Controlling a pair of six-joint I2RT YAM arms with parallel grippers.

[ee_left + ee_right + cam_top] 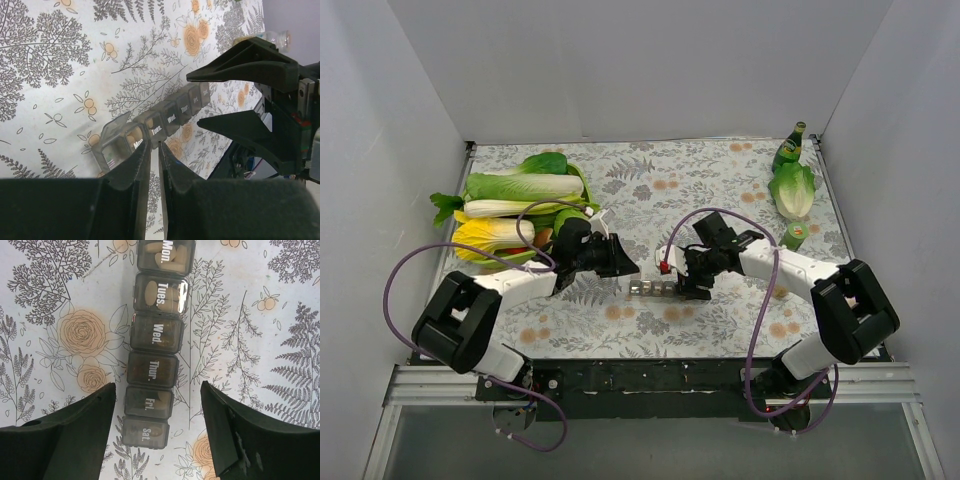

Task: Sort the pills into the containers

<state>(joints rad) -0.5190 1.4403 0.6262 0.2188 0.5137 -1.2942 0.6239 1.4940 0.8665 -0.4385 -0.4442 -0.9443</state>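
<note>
The containers (655, 289) are a smoky strip of day-marked compartments lying on the floral cloth between the arms. Beige oval pills (151, 291) show through the Mon. and Tues. lids. My left gripper (154, 144) is shut to a thin slit with nothing in it. Its tips hover above the strip (165, 122) near the Mon. and Tues. boxes, beside an end compartment (112, 147) whose lid stands up. My right gripper (158, 385) is open and straddles the Fri. and Sat. end of the strip (152, 370) without touching it. In the top view, the left gripper (625, 268) and the right gripper (688, 285) flank the strip.
Napa cabbages (520, 185) and other vegetables (490, 240) are piled at the back left. A green bottle (788, 148), a lettuce leaf (793, 190) and a small green piece (795, 235) sit at the back right. White walls enclose three sides.
</note>
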